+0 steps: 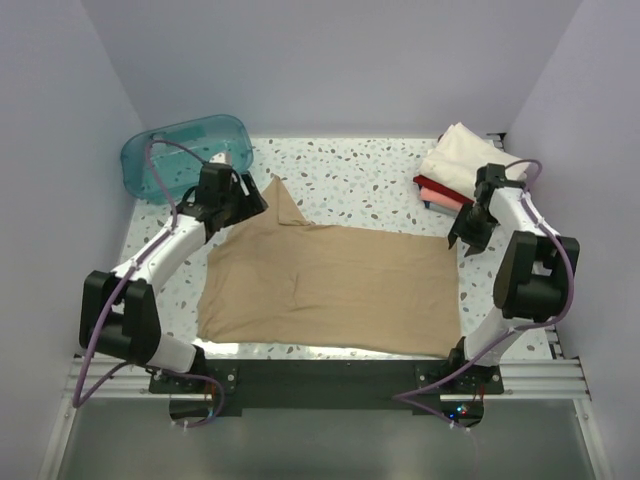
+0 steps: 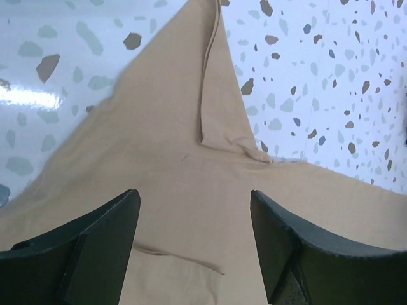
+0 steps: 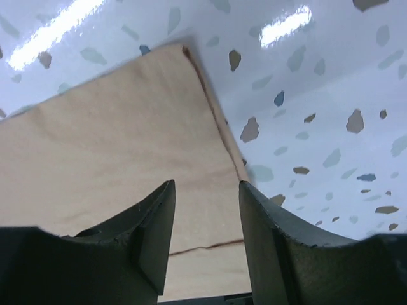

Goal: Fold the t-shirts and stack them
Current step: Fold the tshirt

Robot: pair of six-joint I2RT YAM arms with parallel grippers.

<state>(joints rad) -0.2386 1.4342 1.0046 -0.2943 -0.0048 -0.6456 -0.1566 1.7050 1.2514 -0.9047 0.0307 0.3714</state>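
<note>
The tan t-shirt (image 1: 330, 285) lies spread flat across the middle of the table, one sleeve (image 1: 282, 205) pointing to the back left. My left gripper (image 1: 250, 205) hovers over that sleeve's base, its jaws wide apart above the cloth (image 2: 191, 127) and holding nothing. In the left wrist view the left gripper (image 2: 194, 216) shows only fabric beneath it. My right gripper (image 1: 462, 240) is over the shirt's back right corner (image 3: 184, 54); the right gripper (image 3: 206, 190) is open with cloth below it. Cream (image 1: 462, 155), red (image 1: 440, 190) and pink (image 1: 432, 203) folded shirts are stacked at the back right.
A translucent teal tub (image 1: 185, 150) stands at the back left, just behind the left arm. The speckled table (image 1: 370, 175) shows behind the shirt. Purple walls close in on three sides.
</note>
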